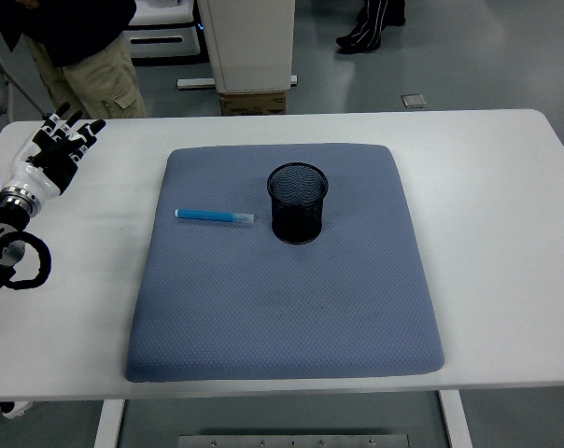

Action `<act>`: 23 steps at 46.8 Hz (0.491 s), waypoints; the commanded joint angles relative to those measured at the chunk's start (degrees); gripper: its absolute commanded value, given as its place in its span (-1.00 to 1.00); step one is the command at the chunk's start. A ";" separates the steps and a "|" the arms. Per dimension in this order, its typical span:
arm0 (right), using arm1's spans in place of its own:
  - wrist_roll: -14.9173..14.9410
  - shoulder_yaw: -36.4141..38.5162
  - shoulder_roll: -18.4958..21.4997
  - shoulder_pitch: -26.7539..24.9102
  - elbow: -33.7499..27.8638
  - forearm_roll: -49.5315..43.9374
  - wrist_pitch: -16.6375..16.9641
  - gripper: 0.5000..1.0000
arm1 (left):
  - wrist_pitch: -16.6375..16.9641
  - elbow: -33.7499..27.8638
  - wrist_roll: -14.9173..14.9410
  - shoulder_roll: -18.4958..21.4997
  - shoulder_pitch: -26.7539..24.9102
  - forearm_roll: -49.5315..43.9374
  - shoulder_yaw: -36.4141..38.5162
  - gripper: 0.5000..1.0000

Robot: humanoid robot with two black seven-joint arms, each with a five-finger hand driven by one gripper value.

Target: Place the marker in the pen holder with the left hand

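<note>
Hovering at the table's (506,187) 10 o'clock, your left hand (63,149) is spreading its fingers; marker (214,217) is lying at 9 o'clock of pen holder (298,203).

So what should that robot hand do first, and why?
Probably swing the left hand rightward over the blue marker. The hand is open at the table's far left; the marker lies untouched on the grey mat, left of the pen holder.

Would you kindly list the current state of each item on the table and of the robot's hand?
Marker: lying flat on the mat, left of the holder, not held.
Pen holder: upright, nothing seen inside.
Grey mat: flat on the table.
Left hand: open, fingers spread, over the table's far-left corner.
</note>
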 commanded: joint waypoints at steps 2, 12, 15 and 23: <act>0.00 0.00 0.00 0.00 0.00 -0.01 0.00 1.00 | 0.01 0.02 0.00 -0.02 0.08 0.08 0.08 1.00; 0.00 0.00 0.00 0.00 0.00 -0.01 0.00 1.00 | 0.10 -0.07 0.00 -0.10 0.35 0.08 0.17 1.00; 0.00 0.00 0.00 0.00 0.00 -0.01 0.00 1.00 | 0.10 -0.16 -0.18 -0.02 0.26 -0.01 0.09 1.00; 0.00 0.00 0.00 0.00 0.00 -0.01 0.00 1.00 | 0.10 -0.16 -0.09 -0.02 0.26 -0.09 0.17 1.00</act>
